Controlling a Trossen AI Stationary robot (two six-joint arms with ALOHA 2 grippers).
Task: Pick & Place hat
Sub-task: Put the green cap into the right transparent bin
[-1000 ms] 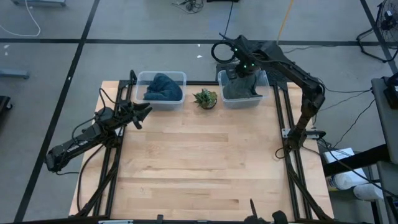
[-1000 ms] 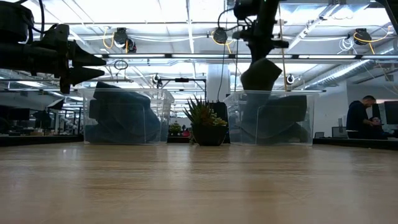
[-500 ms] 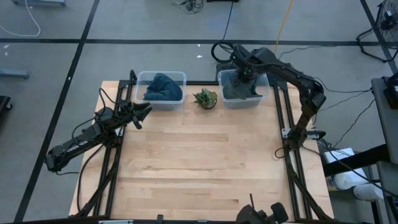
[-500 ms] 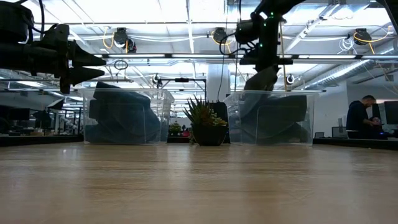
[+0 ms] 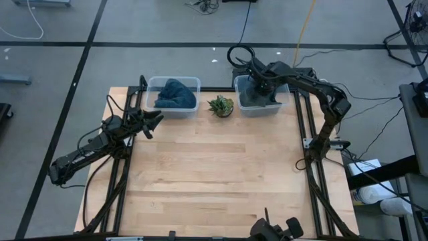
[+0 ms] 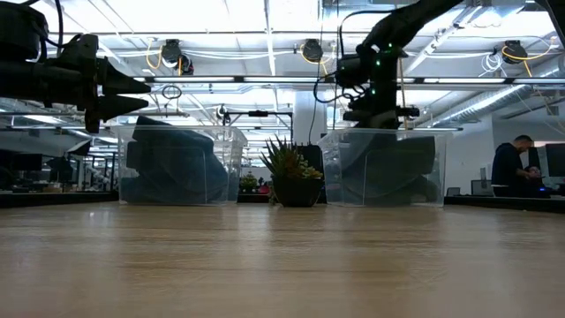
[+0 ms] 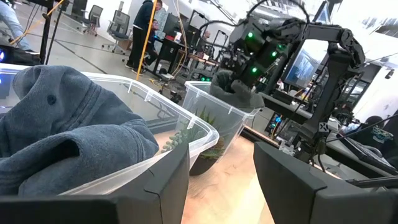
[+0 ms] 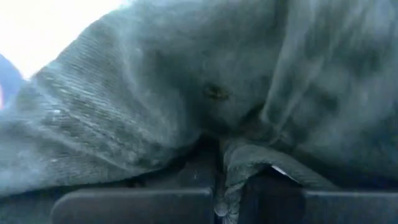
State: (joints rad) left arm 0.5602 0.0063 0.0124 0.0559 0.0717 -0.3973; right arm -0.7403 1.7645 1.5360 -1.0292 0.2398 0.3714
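The grey hat (image 5: 255, 99) lies in the clear right bin (image 5: 281, 109) at the table's far edge; through the bin wall it shows as a dark heap (image 6: 388, 172). My right gripper (image 5: 259, 84) reaches down into that bin at rim height (image 6: 375, 117) and is shut on the hat (image 8: 186, 81). A blue hat (image 5: 175, 94) fills the clear left bin (image 5: 152, 82). My left gripper (image 5: 155, 119) hovers open above the table near the left bin, its fingers either side of the view (image 7: 221, 155). My right gripper pinches a raised fold of the grey hat (image 8: 227, 177) between its two fingers, coming from above and pointing down into the bin. The rest of the hat spreads below and beyond the fingers, resting in the bin.
A small potted succulent (image 5: 221, 106) stands between the two bins at the far edge (image 6: 290, 172). The wooden tabletop (image 5: 214, 174) stretches toward the near edge. A person (image 6: 512, 168) sits in the room behind the table.
My right gripper has come down from well above the right bin to its rim, carrying the grey hat. The held top of the hat was above the bin's rim before; now it has sunk into the bin and lies there. The gripper stays shut on it.
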